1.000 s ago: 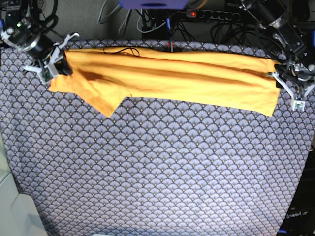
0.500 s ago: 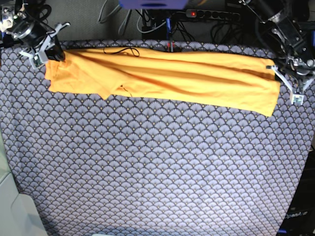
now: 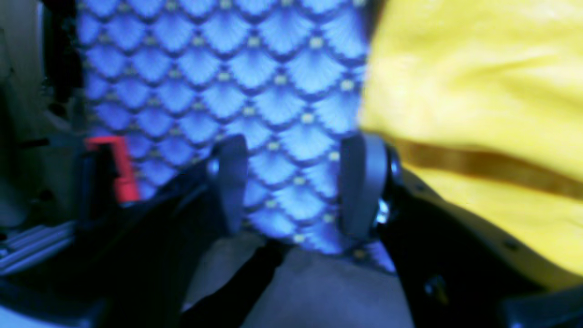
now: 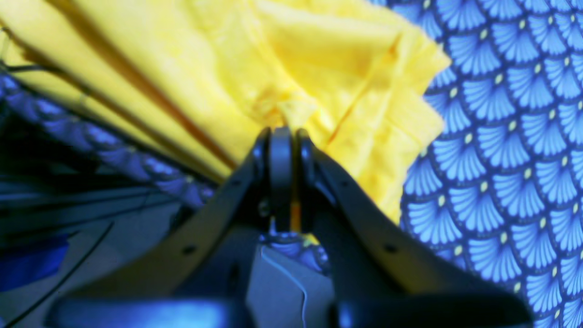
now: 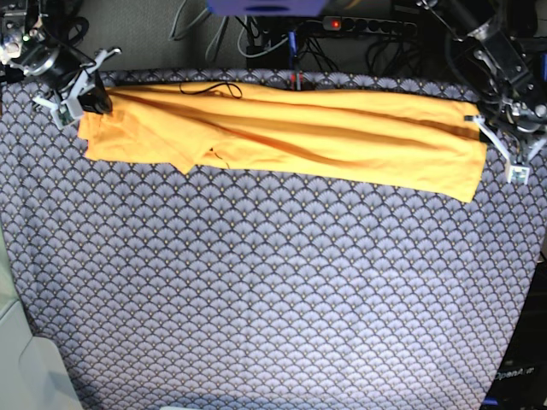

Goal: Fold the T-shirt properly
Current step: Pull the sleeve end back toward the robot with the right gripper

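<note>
Where base view blurs, right claw (image 4: 282, 136) pinches T-shirt (image 4: 319, 68), left claw (image 3: 291, 182) agape, empty.

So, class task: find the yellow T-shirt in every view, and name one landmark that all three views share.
Base: the T-shirt is a long band across the top.
Left wrist: it fills the right side, beside the open left tool.
Right wrist: upper middle, pinched by the right tool.
Shared landmark: the fan-patterned tablecloth.

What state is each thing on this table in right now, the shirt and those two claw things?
T-shirt: folded into a long band along the table's far edge, one end pinched.
Left gripper: open, empty, beside the T-shirt.
Right gripper: shut on the T-shirt.
Tablecloth: spread flat.
</note>
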